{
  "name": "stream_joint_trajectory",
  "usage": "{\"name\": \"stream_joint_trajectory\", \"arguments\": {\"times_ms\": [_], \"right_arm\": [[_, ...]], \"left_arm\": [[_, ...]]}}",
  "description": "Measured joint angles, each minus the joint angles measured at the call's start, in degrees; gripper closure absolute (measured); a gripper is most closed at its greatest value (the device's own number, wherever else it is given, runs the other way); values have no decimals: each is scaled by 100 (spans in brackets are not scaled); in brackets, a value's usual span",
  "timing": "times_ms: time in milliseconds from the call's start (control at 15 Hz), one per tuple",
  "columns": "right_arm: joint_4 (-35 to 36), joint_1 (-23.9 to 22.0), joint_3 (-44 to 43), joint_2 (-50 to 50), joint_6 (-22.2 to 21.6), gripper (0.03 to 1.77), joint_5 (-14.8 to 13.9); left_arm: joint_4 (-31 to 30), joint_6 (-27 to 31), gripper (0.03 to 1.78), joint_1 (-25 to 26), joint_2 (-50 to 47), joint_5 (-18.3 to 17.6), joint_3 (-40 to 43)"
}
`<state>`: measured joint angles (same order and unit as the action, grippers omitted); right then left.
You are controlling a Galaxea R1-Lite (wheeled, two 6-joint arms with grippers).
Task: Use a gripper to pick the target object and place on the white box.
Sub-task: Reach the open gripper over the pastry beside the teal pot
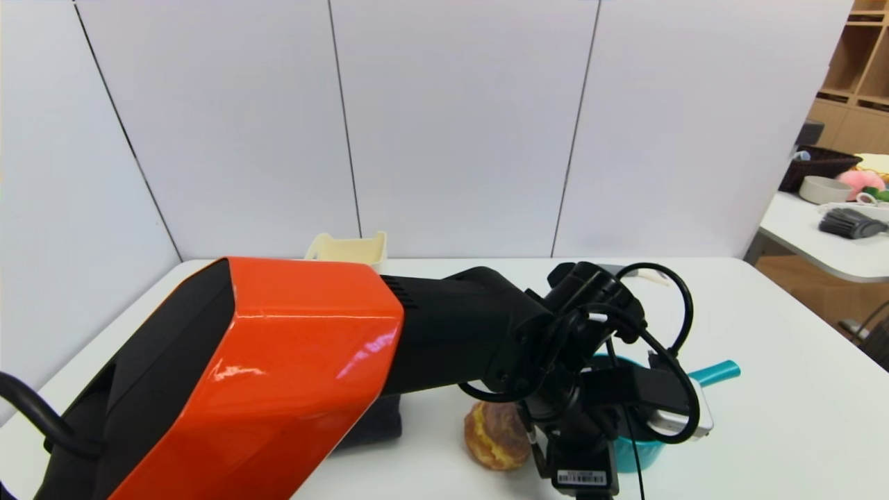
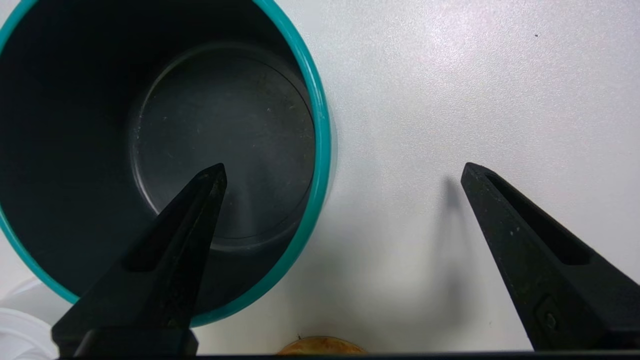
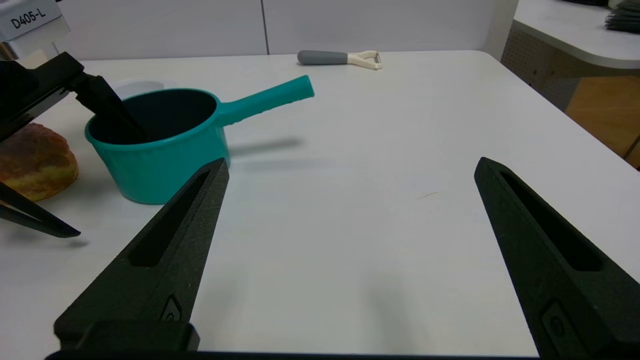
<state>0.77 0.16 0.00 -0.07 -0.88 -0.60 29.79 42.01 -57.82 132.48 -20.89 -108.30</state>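
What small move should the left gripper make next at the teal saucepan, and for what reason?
Probably close the fingers. The left gripper is open and straddles the wall of the small teal plastic saucepan: one finger is inside the dark bowl, the other outside over the white table. Closing should pinch the rim, if it is low enough; depth is hard to judge.

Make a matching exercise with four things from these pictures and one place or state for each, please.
Things:
1. saucepan
2. bun
3. peeler
4. left gripper

States:
A. near the table's far edge
B. open, one finger inside the pan, one outside
C. upright, empty
D. beside the pan, opposite its handle

Pairs: 1-C, 2-D, 3-A, 4-B
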Motion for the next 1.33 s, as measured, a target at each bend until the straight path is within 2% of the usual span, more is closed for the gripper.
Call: {"name": "stream_joint_trajectory", "arguments": {"times_ms": [133,533,867,1333], "right_arm": [[-2,0,0,0,0,10,-2],[0,0,0,0,0,10,-2],[0,0,0,0,-2,10,-2],[-2,0,0,0,-2,10,0]], "left_arm": [[85,55,12,-11,-6,1,-21],[877,964,12,0,-1,34,-405],[901,1428,12,79,49,37,-427],[901,1487,12,121,55,43,-432]]}}
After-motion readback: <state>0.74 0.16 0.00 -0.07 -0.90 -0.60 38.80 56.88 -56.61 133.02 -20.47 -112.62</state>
